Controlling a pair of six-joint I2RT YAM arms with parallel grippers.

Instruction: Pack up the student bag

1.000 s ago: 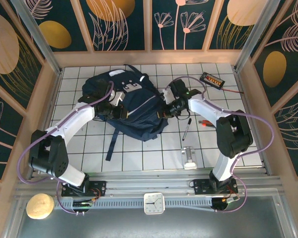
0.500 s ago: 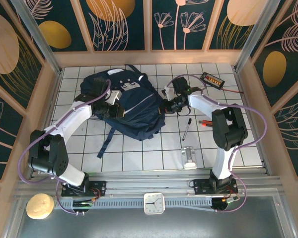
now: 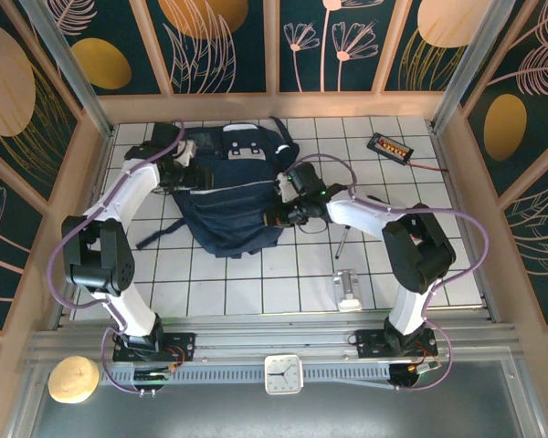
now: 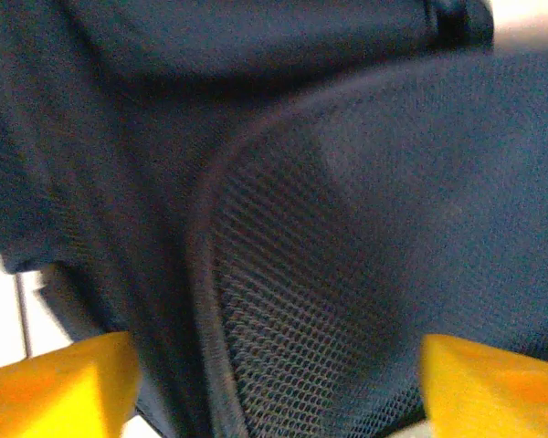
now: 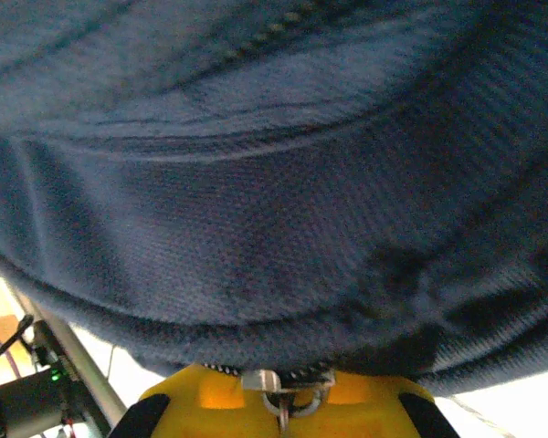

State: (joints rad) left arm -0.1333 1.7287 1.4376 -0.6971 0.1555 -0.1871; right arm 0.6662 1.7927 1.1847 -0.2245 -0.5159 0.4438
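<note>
Two grippers work the navy student bag [image 3: 228, 196], which lies flat on the far-left part of the white tiled table [image 3: 256, 283]. The right gripper [image 3: 276, 215] sits at the bag's right edge with its fingers pinched together on a metal zipper pull [image 5: 279, 394], we judge so that it can draw the zip open for packing. The left gripper [image 3: 184, 172] is at the bag's left edge, its yellow fingers [image 4: 55, 383] spread wide either side of the mesh padding, where we think it is placed to brace the fabric against that pull.
</note>
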